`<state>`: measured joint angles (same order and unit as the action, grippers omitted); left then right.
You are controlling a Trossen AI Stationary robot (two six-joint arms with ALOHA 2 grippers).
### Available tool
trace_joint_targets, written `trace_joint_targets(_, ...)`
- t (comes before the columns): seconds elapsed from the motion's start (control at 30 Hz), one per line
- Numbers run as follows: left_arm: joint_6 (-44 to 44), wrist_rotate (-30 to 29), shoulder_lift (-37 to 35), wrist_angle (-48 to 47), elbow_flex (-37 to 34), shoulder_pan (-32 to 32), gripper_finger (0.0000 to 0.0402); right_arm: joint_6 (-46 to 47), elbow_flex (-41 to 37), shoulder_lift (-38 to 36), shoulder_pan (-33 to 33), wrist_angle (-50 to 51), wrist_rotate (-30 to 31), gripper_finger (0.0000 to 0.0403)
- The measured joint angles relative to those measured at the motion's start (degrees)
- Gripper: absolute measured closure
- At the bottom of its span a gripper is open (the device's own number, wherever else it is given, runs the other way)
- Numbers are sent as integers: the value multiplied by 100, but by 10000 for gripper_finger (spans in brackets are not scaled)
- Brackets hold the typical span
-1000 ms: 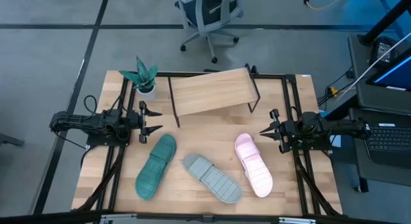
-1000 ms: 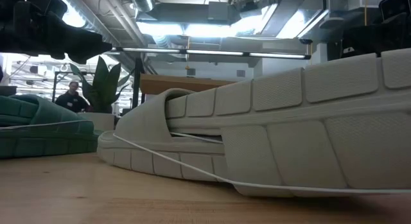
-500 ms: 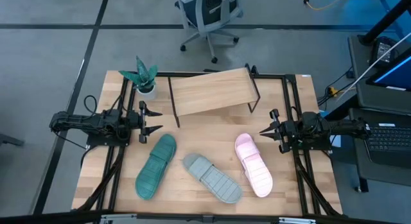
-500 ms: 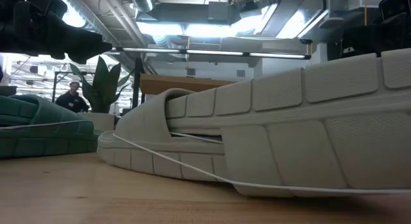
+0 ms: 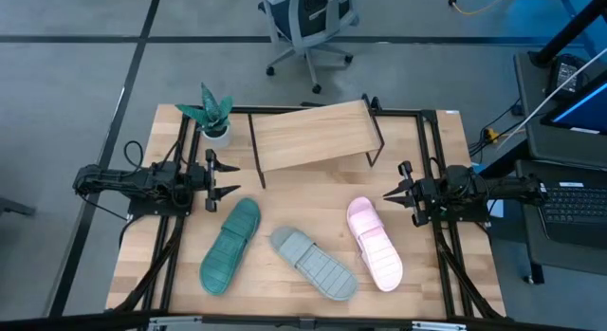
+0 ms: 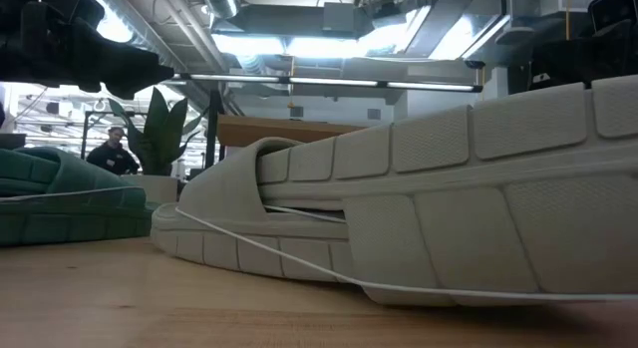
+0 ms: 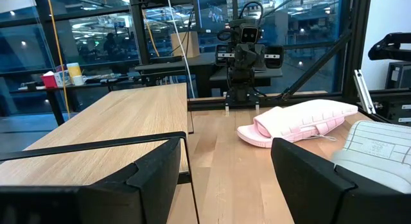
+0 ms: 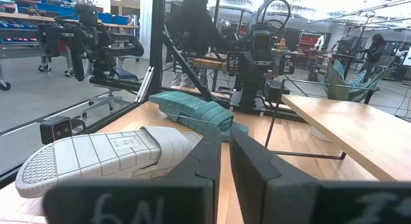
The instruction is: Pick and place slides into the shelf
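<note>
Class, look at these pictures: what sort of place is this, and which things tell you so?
Probably a robotics lab or workshop: a wooden table with two mounted robot arms, an office chair on the bare floor, and a computer desk alongside.

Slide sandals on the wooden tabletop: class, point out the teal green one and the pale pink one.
Teal green rubber slide sandal [image 5: 229, 247], high view, on the ribbed sole.
Pale pink rubber slide sandal [image 5: 376, 244], high view, on the ribbed sole.

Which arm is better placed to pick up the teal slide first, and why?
Probably the left: its open left gripper hangs just above the teal slide; the shut right gripper is beside the pink slide.
</note>
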<state>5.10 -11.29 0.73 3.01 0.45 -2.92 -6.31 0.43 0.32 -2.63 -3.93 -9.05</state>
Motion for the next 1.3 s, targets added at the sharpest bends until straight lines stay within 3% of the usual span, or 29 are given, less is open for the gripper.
trace_joint_targets(1.2,3,0,0,13,0,0,164,17,2,0,7,-168,54,366)
trace_joint_targets(1.3,-14,2,0,20,0,0,164,414,2,0,7,-158,46,366)
